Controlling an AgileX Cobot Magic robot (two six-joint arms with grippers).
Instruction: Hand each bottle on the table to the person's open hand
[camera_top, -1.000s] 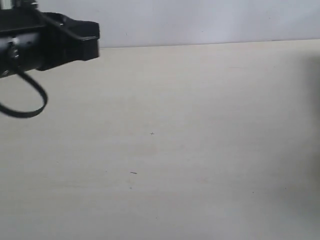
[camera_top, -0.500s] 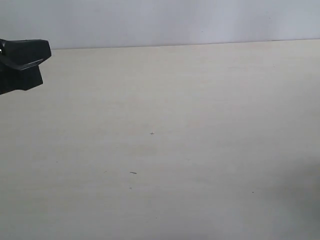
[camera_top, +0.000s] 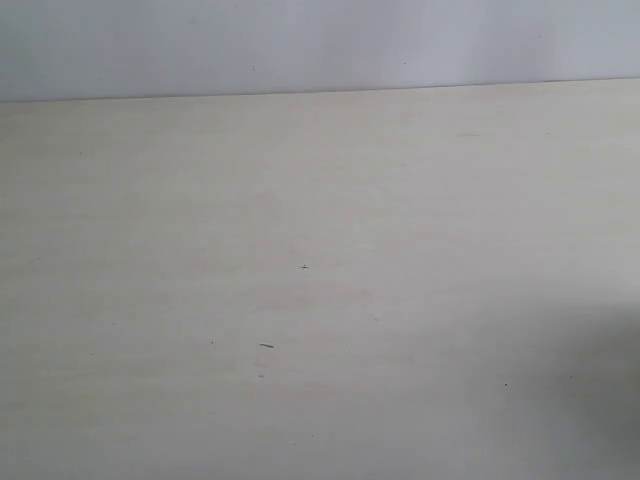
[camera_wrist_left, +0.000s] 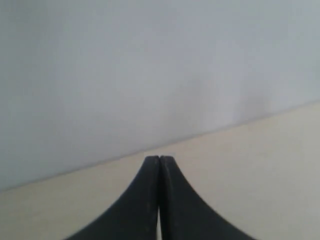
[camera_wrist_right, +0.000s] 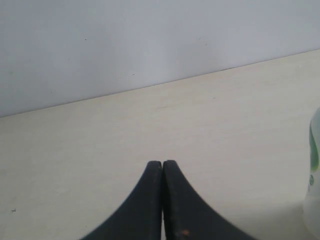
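Observation:
The pale beige table (camera_top: 320, 250) fills the exterior view, and neither gripper nor any bottle shows there. In the left wrist view my left gripper (camera_wrist_left: 159, 158) is shut, its black fingers pressed together over the table (camera_wrist_left: 250, 165) with nothing between them. My right gripper (camera_wrist_right: 162, 162) is shut the same way and holds nothing. One clear white-labelled bottle with green marks (camera_wrist_right: 313, 175) stands at the edge of the right wrist view, apart from the right gripper. The other bottles and the person's open hand are out of view.
A plain pale wall (camera_top: 320, 40) runs behind the table's far edge. A few tiny dark specks (camera_top: 266, 346) mark the tabletop. A faint shadow (camera_top: 610, 400) darkens the table's lower right part in the exterior view.
The black left arm at the upper left of the exterior view has drawn back leftward and has left that view altogether.

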